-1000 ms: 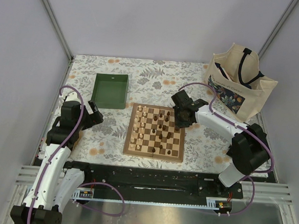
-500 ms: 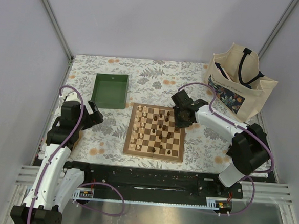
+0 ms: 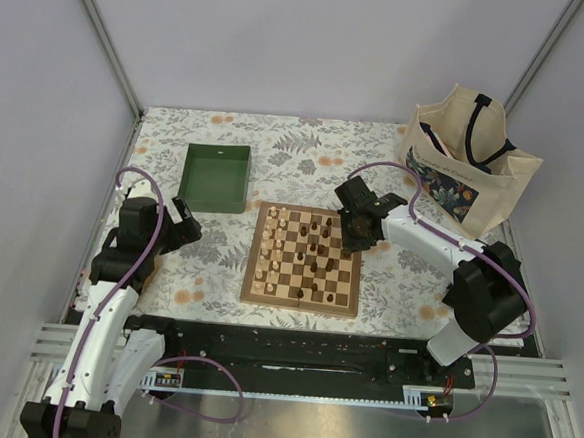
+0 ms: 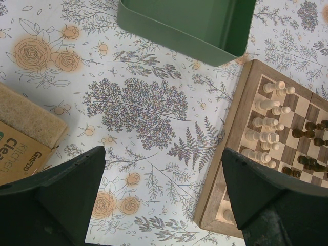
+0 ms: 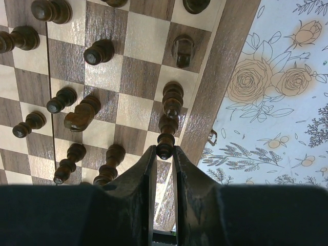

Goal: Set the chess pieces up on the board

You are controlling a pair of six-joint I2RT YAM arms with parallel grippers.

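**Pinched at the board's edge**

Found the right gripper (image 5: 164, 149) pressed together on the head of a dark piece (image 5: 165, 139), low in the centre of the right wrist view, on the squares just beside the border of the board (image 5: 218, 77). Counted more dark pieces (image 5: 99, 51) standing on squares toward the left of that frame. Placed the same gripper over the board's upper right corner in the top view, with the board at frame centre. Saw the left gripper (image 4: 162, 154) spread wide over the floral tablecloth (image 4: 138, 107), apart from the board's left edge. Spotted pale pieces (image 4: 266, 123) at right of the left wrist view, a green tray (image 4: 179, 31) at top, a sponge pack (image 4: 25, 128) at lower left (label only partly legible).
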